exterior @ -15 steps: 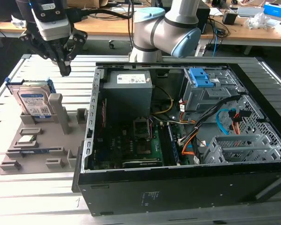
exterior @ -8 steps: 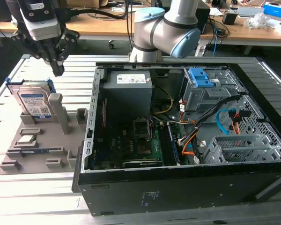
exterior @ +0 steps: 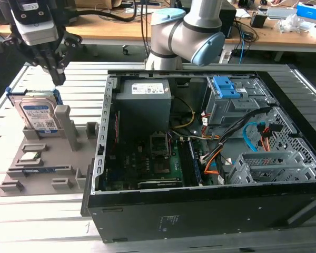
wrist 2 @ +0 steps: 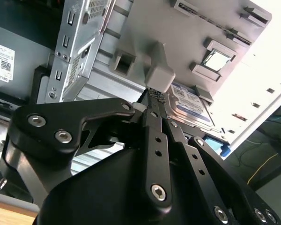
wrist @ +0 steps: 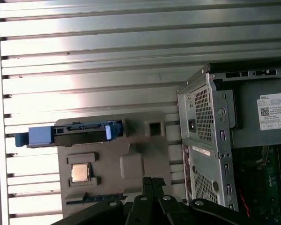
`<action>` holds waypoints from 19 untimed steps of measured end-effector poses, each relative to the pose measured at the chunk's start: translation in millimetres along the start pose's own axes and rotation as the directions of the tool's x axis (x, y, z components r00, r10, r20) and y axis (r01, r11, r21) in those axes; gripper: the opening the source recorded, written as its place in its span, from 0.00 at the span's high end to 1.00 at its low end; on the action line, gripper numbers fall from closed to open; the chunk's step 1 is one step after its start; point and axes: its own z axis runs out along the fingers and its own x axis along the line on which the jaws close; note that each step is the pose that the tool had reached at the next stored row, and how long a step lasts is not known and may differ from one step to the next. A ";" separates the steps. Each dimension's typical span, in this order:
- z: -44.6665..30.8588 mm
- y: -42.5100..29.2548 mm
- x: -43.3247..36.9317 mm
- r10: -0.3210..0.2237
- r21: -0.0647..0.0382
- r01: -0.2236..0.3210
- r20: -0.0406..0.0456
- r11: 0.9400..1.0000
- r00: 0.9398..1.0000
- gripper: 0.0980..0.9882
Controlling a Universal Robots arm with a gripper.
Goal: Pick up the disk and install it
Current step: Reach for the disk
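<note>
1. The arm (exterior: 185, 32) rises from behind the open computer case (exterior: 200, 211) and reaches toward the exterior view's left, with its wrist turned so that the gripper (exterior: 58, 78) points down.
2. The fingers are closed together with nothing between them, as shown in both wrist views (wrist 2: 155, 93) (wrist: 153, 180).
3. The fingertips hang just above the disk (exterior: 38, 115), near its upper corner on the side toward the case, and appear clear of it.
4. The disk stands upright on its edge in a slot of a grey fixture tray (exterior: 47, 168), label facing the near side, its blue carrier frame around it.
5. In the first wrist view the disk (wrist: 79, 134) appears edge-on, from above.
6. A processor chip (exterior: 30, 156) lies flat in a pocket of the tray, nearer than the disk.
7. The tray sits on the slatted metal surface (exterior: 42, 221), just beside the case on the exterior view's left.
8. Inside the case, a grey power supply (exterior: 145, 97) sits at the far side.
</note>
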 end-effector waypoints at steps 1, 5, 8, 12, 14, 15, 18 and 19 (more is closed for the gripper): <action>0.0 -0.1 1.6 0.000 0.000 0.000 0.000 1.000 1.000 0.99; -0.3 -0.7 9.9 0.000 0.000 0.000 0.000 1.000 1.000 0.99; -0.4 -1.2 16.2 0.000 0.000 0.000 0.000 1.000 1.000 0.99; -0.7 -1.8 25.0 0.000 0.000 0.000 0.000 1.000 1.000 0.99; -0.8 -2.3 30.8 0.000 0.000 0.000 0.000 1.000 1.000 0.99; -0.9 -2.4 32.9 0.000 0.000 0.000 0.000 1.000 1.000 0.99; -1.1 -2.9 39.1 0.000 0.000 0.000 0.000 1.000 1.000 0.99; -1.1 -3.1 42.3 0.000 0.000 0.000 0.000 1.000 1.000 0.99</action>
